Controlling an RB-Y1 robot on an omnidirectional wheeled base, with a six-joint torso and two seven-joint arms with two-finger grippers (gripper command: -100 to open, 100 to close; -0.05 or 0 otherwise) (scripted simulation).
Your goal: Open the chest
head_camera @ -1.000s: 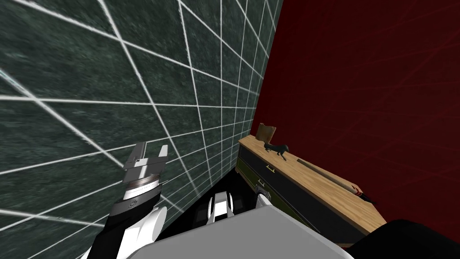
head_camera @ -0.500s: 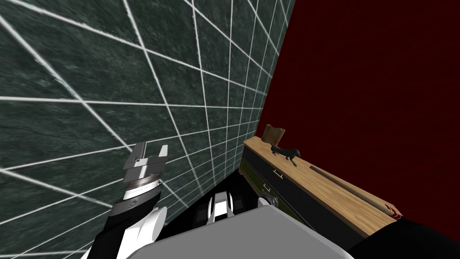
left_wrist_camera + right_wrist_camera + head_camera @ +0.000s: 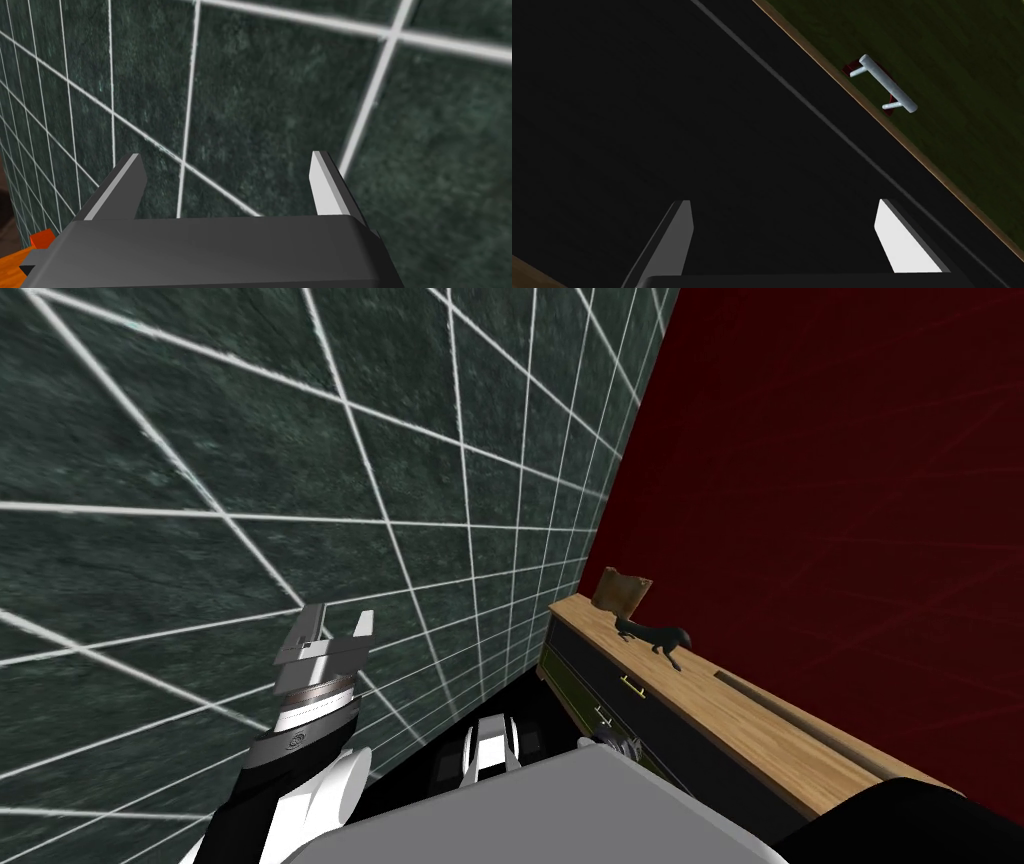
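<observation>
The chest [image 3: 760, 733] is a low cabinet with a wooden top and a dark front, standing against the dark red wall on my right. Small pale handles [image 3: 632, 688] sit on its front. In the right wrist view my right gripper [image 3: 783, 205] is open, close to a flat black panel [image 3: 712, 125] of that front. A silver bar handle [image 3: 887, 85] sits on a dark green panel [image 3: 952, 75] beyond the fingers, apart from them. My left gripper [image 3: 340, 618] is raised before the dark green tiled wall, open and empty [image 3: 226, 160].
A black animal figurine [image 3: 655, 638] and a brown object [image 3: 622, 588] stand on the chest's far end. A long dark strip [image 3: 790, 708] lies along its top. The tiled wall [image 3: 300, 488] is close on my left and meets the red wall [image 3: 850, 488] in the corner.
The whole head view has shifted: the chest and the wall corner have slid to the right, so I have turned. My left arm keeps its place before my body.
</observation>
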